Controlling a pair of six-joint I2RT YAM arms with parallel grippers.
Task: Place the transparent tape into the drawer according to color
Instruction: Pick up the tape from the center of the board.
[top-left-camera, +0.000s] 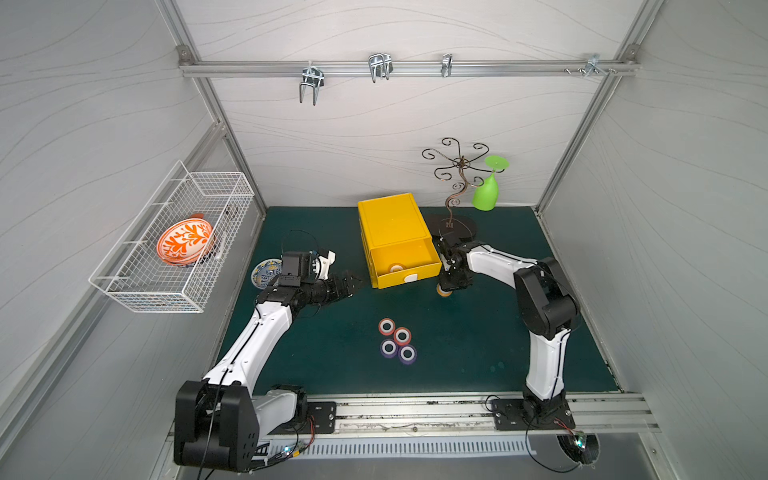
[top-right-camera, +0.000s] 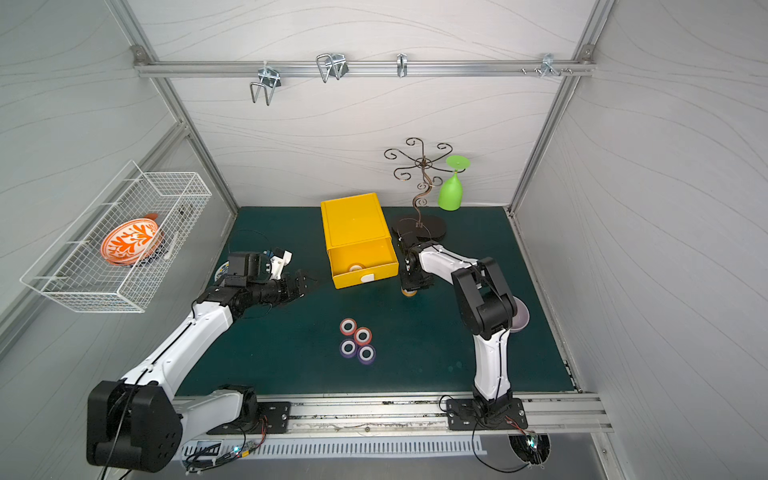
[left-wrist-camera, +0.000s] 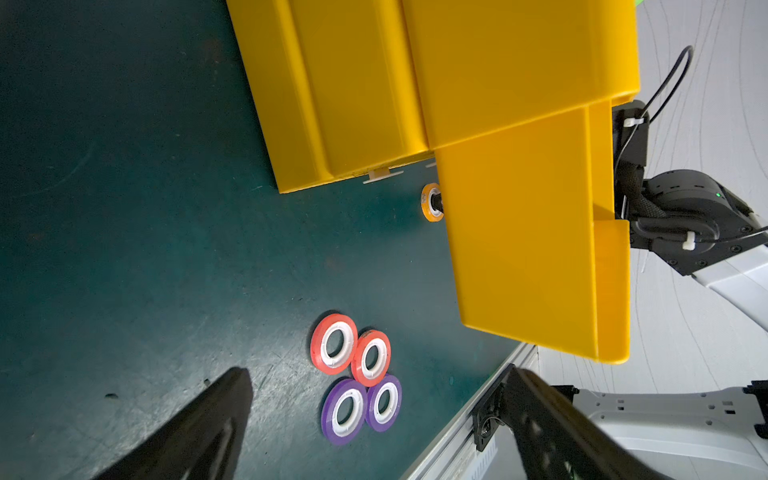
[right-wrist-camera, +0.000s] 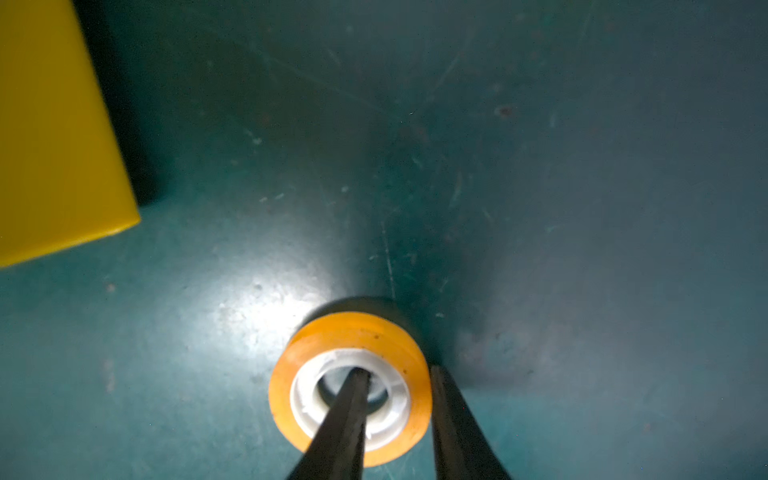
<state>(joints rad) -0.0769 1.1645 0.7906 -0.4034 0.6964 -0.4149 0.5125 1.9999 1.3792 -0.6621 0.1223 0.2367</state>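
Right gripper (right-wrist-camera: 399, 374): clenched on orange roll 1 (right-wrist-camera: 353, 336). One finger (right-wrist-camera: 345, 424) goes down through the white core, the other sits outside the ring, with the roll wall pinched between them. The roll is just off the front-right corner of the yellow cabinet (top-left-camera: 390, 224), beside its pulled-out top drawer (top-left-camera: 386, 282), close but not touching. Can't tell whether the roll rests on the green mat (top-left-camera: 478, 353) or hangs just above it. The right wrist view shows only a dark shadow at its far edge.

Orange roll 2 (top-left-camera: 396, 268): already inside that drawer, lying against the front wall, about mid-width. It shows in both top views.

Left gripper (top-left-camera: 349, 284): released, jaws wide apart, nothing between them. It's on the cabinet's left side, about level with the drawer front, clear of it and pointing toward it.

The other four rolls lie on the mat in front of the cabinet, well apart from the drawer. They lie flat with white cores up, in one tight cluster:
- red roll A (top-left-camera: 387, 326) and red roll B (top-left-camera: 402, 335) on the cabinet side
- purple roll A (top-left-camera: 389, 347) and purple roll B (top-left-camera: 407, 353) on the side away from it

In the left wrist view the two reds touch each other, and so do the two purples.
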